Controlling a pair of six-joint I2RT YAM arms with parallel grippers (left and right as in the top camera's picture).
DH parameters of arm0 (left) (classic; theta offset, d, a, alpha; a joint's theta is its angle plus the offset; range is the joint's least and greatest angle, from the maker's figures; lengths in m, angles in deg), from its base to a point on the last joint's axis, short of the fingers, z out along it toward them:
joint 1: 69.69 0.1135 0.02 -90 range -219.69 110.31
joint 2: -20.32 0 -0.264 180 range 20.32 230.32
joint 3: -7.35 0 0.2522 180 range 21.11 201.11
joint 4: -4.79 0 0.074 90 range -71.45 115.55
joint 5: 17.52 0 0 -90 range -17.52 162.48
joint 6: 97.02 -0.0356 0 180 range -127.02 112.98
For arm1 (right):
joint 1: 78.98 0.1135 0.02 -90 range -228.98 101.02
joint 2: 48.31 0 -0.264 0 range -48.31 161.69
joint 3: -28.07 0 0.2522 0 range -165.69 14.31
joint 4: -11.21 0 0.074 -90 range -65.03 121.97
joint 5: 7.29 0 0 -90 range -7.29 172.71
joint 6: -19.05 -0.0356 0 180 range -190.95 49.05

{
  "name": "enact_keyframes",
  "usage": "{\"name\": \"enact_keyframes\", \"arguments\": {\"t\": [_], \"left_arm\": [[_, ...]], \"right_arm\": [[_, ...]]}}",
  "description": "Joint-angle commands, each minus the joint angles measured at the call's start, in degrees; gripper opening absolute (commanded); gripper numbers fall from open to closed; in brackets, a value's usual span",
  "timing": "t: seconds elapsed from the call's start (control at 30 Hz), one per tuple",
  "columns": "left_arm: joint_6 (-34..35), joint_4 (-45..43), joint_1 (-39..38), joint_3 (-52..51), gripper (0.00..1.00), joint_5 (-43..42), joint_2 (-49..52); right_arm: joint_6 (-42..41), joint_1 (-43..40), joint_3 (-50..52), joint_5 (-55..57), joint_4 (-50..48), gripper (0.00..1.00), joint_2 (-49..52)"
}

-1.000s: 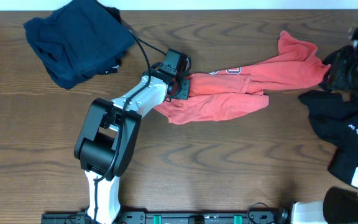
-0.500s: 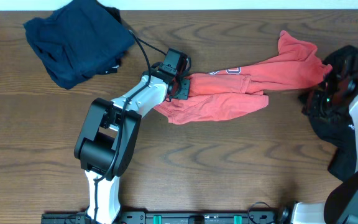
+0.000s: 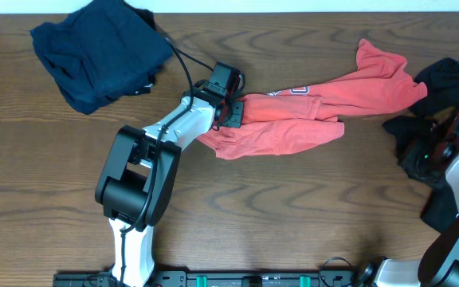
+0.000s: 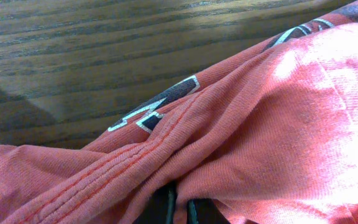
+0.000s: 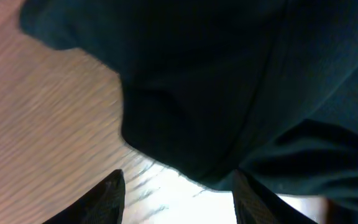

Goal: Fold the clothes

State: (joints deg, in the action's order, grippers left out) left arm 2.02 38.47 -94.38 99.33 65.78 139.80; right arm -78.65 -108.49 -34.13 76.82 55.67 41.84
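A red-orange T-shirt point(image 3: 293, 115) with block lettering lies crumpled and stretched across the table's middle. My left gripper point(image 3: 230, 112) is at the shirt's left end, shut on a fold of it. In the left wrist view the shirt point(image 4: 260, 124) fills most of the frame, and the left gripper point(image 4: 180, 210) pinches cloth at the bottom edge. My right gripper point(image 3: 433, 150) is over the black clothes point(image 3: 445, 84) at the far right. In the right wrist view the right gripper point(image 5: 179, 199) stands open, with only bare table between its fingers point(image 5: 107, 199) and dark cloth point(image 5: 229, 81) just ahead.
A navy blue shirt point(image 3: 94, 52) lies bunched at the back left corner. More black cloth point(image 3: 453, 179) with a small white logo spreads to the right edge. The left arm's cable point(image 3: 183, 68) runs over the table toward the navy shirt.
The right arm has moved toward the front, away from the red-orange shirt's right end, to a spot over the black clothes, and its jaws have spread wider. Left gripper and red-orange shirt are unchanged.
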Motion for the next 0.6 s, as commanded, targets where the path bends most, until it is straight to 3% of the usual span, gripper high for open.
{"name": "enact_keyframes", "arguments": {"t": [0.0,0.57], "left_arm": [[0.5,2.3,1.3,-2.2,0.07,2.8,4.3],[0.5,2.3,1.3,-2.2,0.07,2.8,4.3]], "right_arm": [[-3.2,-1.5,2.4,1.7,-3.2,0.54,-0.4],[-14.3,-15.5,3.4,4.0,-11.3,0.51,14.6]]}}
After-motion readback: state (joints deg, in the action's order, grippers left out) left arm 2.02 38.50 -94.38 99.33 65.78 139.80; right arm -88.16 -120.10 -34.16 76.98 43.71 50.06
